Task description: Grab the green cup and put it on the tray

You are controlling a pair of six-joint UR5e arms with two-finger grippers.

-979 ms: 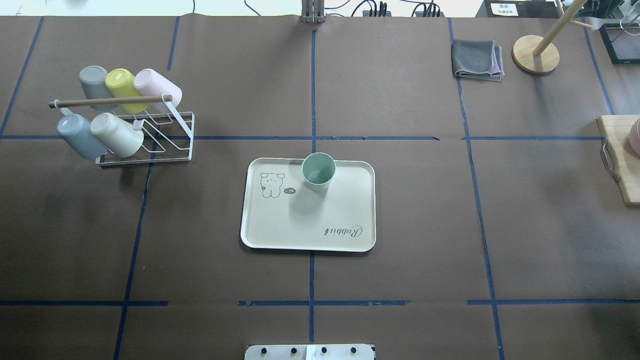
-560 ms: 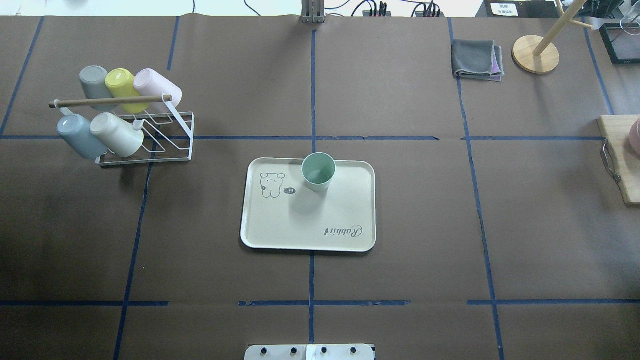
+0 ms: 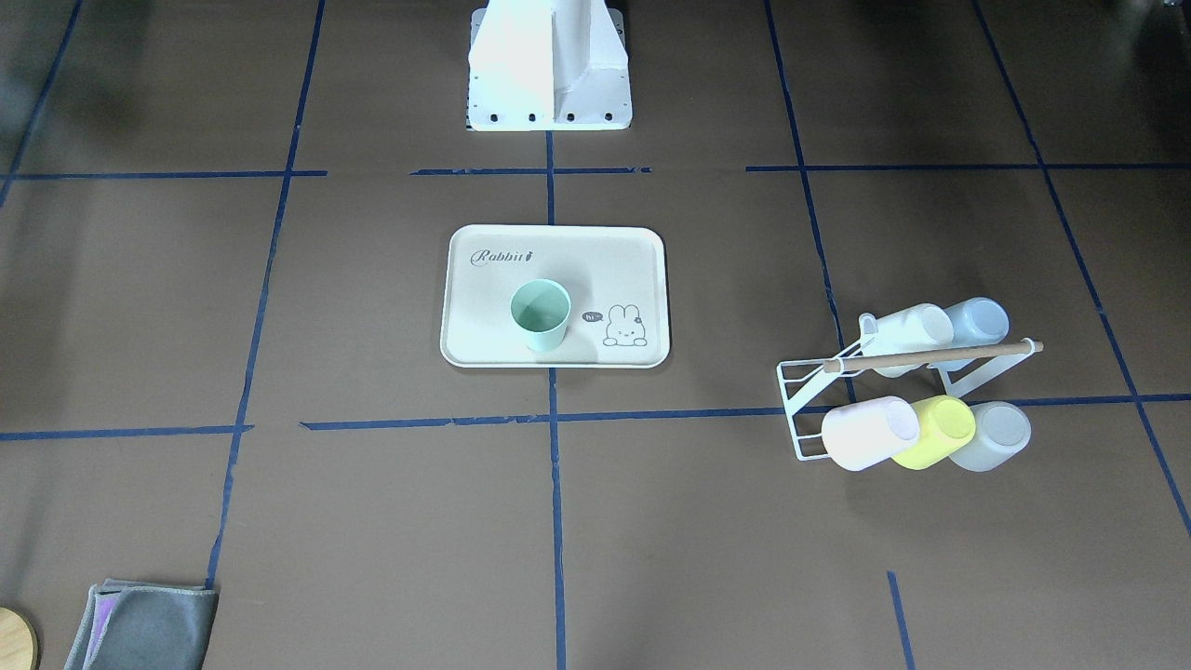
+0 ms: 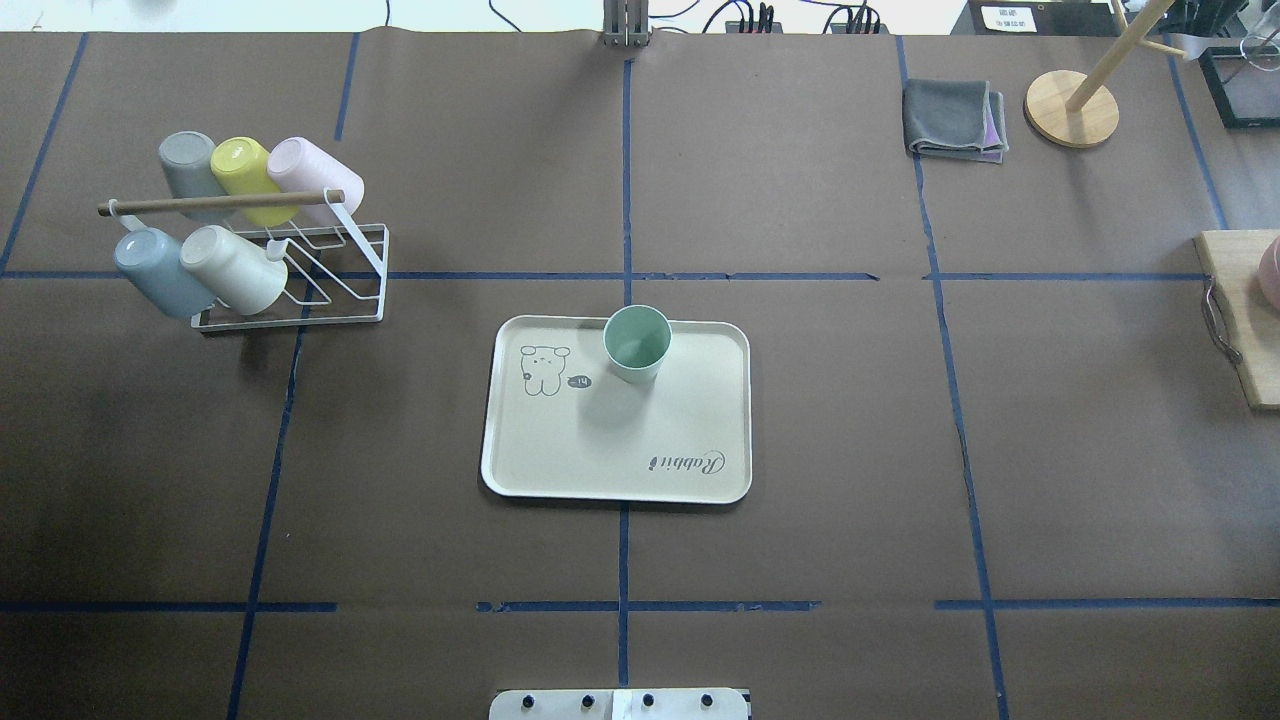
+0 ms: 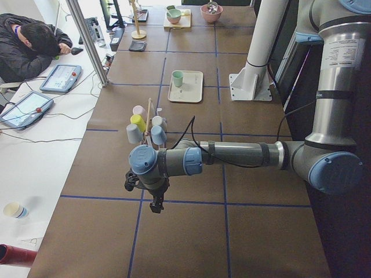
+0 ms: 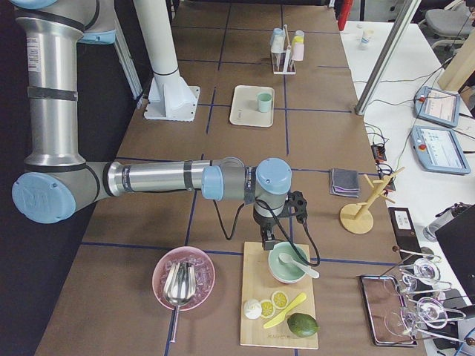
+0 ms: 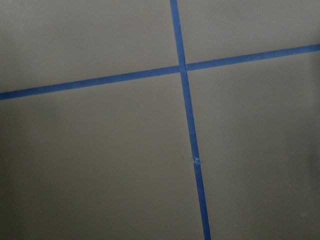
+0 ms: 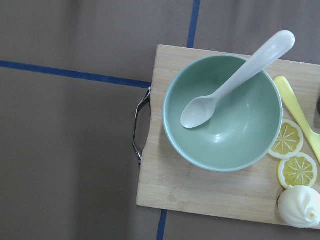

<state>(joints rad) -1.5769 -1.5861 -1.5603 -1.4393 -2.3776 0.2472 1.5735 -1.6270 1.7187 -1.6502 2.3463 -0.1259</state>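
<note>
We find the tray (image 4: 600,450) at the table's middle, straight out from the robot's base (image 4: 618,703). The cup (image 4: 636,343) stands upright on it, close to the rim farthest from the robot, with the bunny drawing (image 4: 543,370) to its left and the script (image 4: 686,463) in the near right corner. Well off to the left sits a rack (image 4: 220,203) with five cups (image 4: 235,268) tilted on it. At the far right, a folded cloth (image 4: 953,118) lies just beside a stand (image 4: 1070,108). On a board (image 8: 210,195) at the right edge sits a bowl (image 8: 235,135) with a spoon (image 8: 235,75) in it and lemon slices (image 8: 286,139) beside it.
</note>
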